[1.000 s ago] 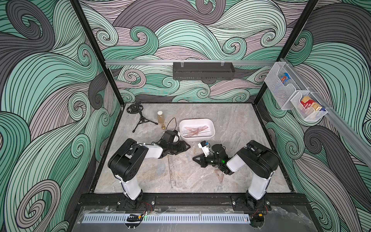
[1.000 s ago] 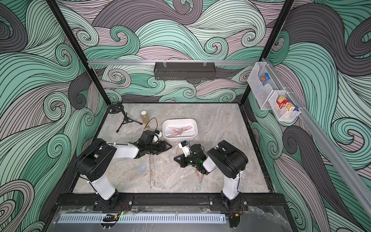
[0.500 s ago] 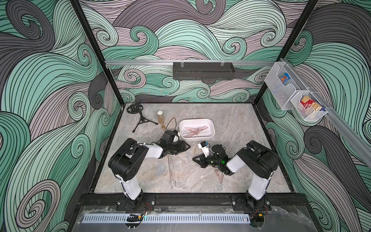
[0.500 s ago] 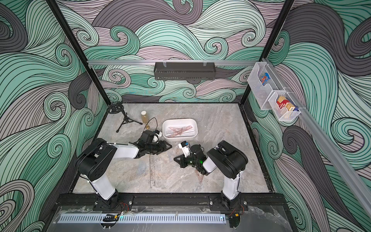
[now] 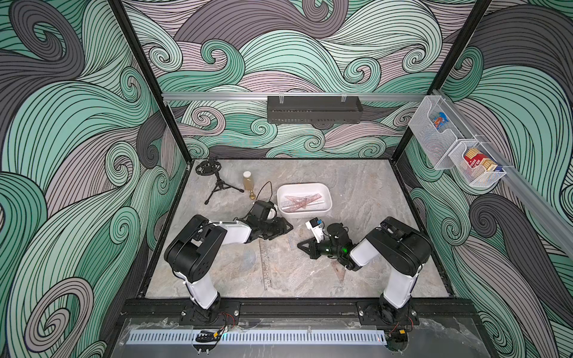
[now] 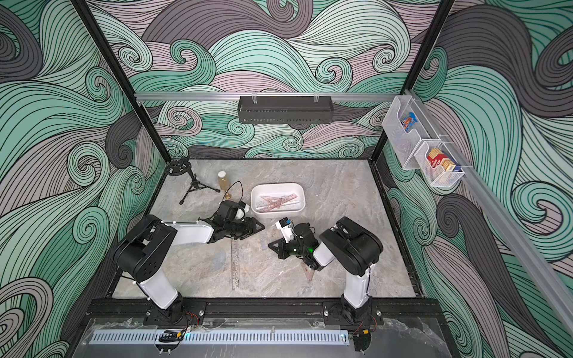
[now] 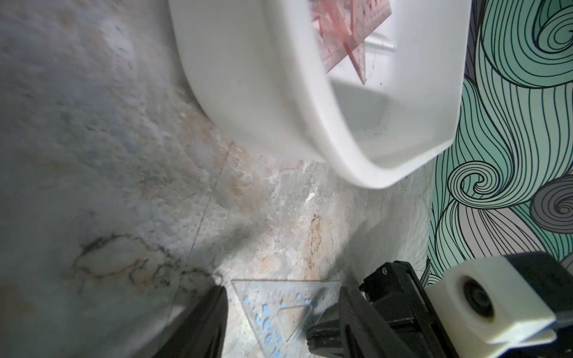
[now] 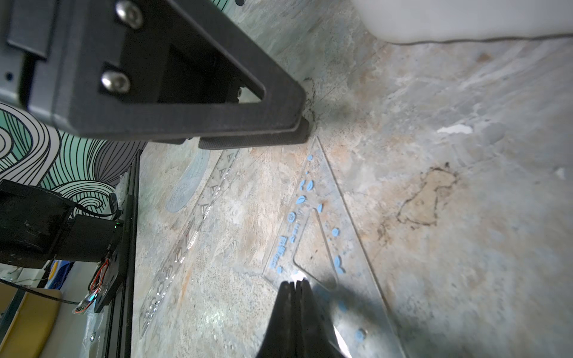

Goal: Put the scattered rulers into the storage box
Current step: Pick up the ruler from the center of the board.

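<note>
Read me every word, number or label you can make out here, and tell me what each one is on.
No text here can be quoted.
clear set square: blue lettering along one edge, too blurred to read.
long clear ruler: scale marks and cut-outs, numbers too small.
pink rulers in the storage box: markings too small.
red packs in the mesh basket: lettering too small.
</note>
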### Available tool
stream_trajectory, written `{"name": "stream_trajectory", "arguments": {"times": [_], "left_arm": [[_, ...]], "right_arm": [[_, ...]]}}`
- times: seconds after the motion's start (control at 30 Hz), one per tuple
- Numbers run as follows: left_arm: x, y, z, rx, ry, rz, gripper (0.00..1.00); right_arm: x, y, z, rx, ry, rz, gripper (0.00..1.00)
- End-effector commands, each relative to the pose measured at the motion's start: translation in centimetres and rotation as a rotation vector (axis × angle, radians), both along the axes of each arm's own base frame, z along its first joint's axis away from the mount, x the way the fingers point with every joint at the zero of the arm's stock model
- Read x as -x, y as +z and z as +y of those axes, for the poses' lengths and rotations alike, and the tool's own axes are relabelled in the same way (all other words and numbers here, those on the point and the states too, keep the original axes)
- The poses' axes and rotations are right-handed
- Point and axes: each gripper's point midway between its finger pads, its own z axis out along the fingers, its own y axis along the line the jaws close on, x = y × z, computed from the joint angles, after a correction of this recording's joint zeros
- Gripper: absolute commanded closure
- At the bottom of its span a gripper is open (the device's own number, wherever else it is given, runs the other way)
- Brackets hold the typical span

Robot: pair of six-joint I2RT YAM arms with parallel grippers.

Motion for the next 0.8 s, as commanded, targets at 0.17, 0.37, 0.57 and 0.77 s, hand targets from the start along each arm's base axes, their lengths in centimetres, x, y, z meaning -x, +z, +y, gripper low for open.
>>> {"name": "stream_trajectory", "arguments": {"times": [0.17, 0.37, 0.57, 0.77], "left_arm": [[0.2, -1.2, -0.1, -0.024, -0.003, 0.046, 0.38], [0.0, -0.9, -0.4, -0.007, -0.009, 0.041, 0.38], [0.6, 0.3, -2.8, -0.024, -0.08, -0.012, 0.47], [1.8, -0.8, -3.8, -0.088, -0.133, -0.011, 0.59]], "right_arm": [[5.6, -7.8, -4.7, 0.253, -0.047, 0.307, 0.99], [5.9, -8.0, -4.9, 0.262, -0.05, 0.319, 0.99], [5.5, -5.1, -4.5, 0.196, -0.053, 0.26, 0.89], [4.1, -1.8, -4.4, 0.158, -0.067, 0.181, 0.8]]}}
